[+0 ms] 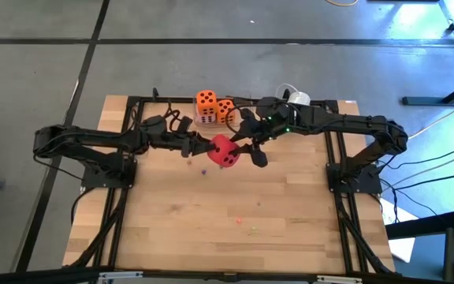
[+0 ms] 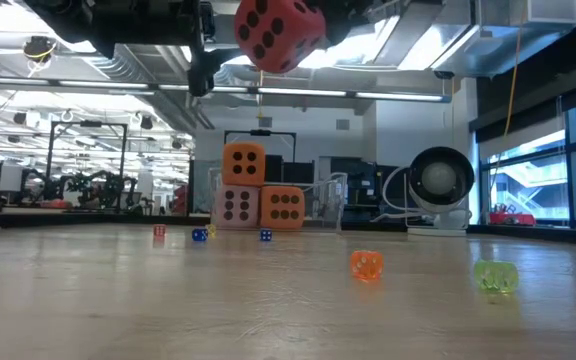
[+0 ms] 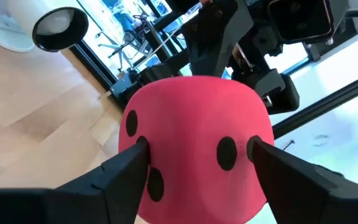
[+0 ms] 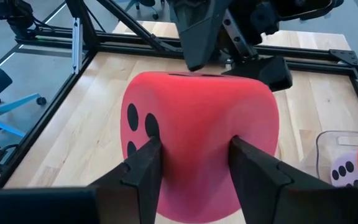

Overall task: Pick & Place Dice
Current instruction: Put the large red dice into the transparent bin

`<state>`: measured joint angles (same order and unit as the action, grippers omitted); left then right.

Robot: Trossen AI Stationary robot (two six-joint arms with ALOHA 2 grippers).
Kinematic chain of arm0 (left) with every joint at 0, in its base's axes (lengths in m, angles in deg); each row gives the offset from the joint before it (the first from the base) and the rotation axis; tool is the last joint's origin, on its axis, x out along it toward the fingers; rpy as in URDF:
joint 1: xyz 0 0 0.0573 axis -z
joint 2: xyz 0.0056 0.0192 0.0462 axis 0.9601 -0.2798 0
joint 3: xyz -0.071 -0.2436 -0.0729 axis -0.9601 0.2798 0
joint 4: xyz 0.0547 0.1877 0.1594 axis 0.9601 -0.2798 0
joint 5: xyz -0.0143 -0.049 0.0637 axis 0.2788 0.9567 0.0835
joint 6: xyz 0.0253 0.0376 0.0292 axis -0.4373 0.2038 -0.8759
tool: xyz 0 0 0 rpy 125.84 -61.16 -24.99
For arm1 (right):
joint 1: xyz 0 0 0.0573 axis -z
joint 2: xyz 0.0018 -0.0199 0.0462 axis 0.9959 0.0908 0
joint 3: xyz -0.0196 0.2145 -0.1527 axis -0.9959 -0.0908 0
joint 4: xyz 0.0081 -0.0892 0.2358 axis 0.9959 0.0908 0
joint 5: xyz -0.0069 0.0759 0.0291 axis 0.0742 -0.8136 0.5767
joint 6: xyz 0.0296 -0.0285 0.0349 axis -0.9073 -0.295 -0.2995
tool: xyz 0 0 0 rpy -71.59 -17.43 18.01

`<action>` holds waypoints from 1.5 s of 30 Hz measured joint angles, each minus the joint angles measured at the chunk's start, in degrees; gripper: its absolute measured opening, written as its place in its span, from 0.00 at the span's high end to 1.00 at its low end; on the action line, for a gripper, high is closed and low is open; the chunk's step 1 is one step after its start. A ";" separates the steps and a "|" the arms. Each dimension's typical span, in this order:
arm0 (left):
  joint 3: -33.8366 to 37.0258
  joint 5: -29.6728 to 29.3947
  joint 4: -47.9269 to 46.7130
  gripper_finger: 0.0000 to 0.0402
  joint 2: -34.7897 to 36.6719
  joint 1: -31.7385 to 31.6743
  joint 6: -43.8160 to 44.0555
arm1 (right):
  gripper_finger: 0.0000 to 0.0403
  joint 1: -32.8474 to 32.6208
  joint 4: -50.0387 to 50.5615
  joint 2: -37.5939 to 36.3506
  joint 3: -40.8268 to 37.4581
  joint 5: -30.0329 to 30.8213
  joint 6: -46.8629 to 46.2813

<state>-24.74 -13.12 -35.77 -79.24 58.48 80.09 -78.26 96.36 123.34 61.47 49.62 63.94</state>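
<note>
Stacked dice [image 1: 213, 110] blocked table's [image 1: 290, 237] 12 o'clock edge; small beads [image 1: 245, 225] dotted centre toward 6 o'clock; 3 and 9 sides open.

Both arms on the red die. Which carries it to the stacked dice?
Right, probably. Left gripper and right gripper both clamp the red die midair, but the right wrist view shows the stacked dice, and that arm runs beside them.

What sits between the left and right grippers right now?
The red die, held off the table between the left gripper and the right gripper, fingers of both pressed on it; both wrist views show this.
</note>
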 joint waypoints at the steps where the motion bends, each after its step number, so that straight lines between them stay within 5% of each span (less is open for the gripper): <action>1: -0.06 0.06 0.08 0.30 0.03 -0.27 0.07 | 0.59 0.00 0.00 0.00 0.00 -0.01 0.00; 19: -0.13 13.20 -4.77 0.30 2.90 -10.36 -1.74 | 0.59 4.03 5.43 -3.29 -0.11 0.60 -0.07; 27: -0.04 9.73 -12.19 0.30 12.59 -10.85 -12.48 | 0.59 10.09 6.24 -4.23 -0.04 16.86 6.21; 31: -0.04 3.74 -12.82 0.30 15.95 -10.90 -14.08 | 0.59 12.24 4.75 0.10 0.00 23.93 11.77; 38: -0.04 2.77 -12.94 0.30 17.73 -10.66 -14.56 | 0.59 14.89 -2.30 9.00 -0.04 35.51 23.84; 45: -0.02 2.80 -13.57 0.30 17.70 -10.66 -14.56 | 0.59 15.20 -4.60 14.19 1.29 36.95 30.36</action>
<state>-24.76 -10.32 -49.34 -61.53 47.82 65.54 -63.06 91.76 137.53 62.76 86.57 94.29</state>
